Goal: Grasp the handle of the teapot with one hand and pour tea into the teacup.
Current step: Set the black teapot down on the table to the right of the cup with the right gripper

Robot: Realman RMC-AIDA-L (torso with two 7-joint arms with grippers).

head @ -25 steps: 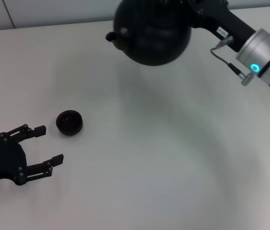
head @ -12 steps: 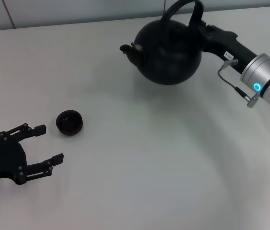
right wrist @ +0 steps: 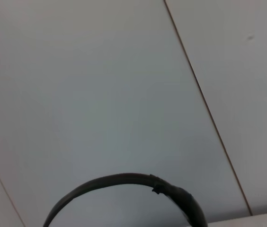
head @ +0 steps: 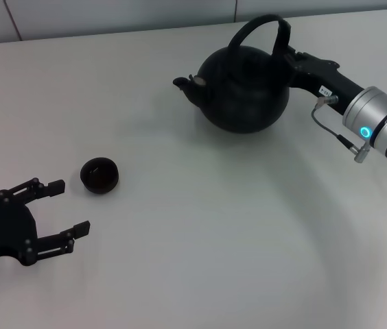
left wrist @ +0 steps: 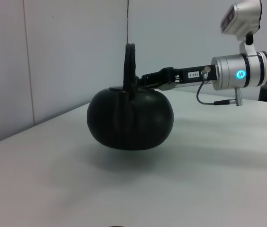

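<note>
Teapot (head: 243, 92) hangs right of centre just above my table (head: 200, 233), right gripper (head: 288, 56) clamped on its handle (head: 259, 27), spout facing the teacup (head: 99, 175) well off leftward (left gripper (head: 63, 209) idle, splayed, just beside it).

Black arched hoop handle (right wrist: 138, 182) running off right wrist picture's edge. Right gripper's (head: 286, 58) fingertips hiding behind big round black teapot (head: 243, 92).
</note>
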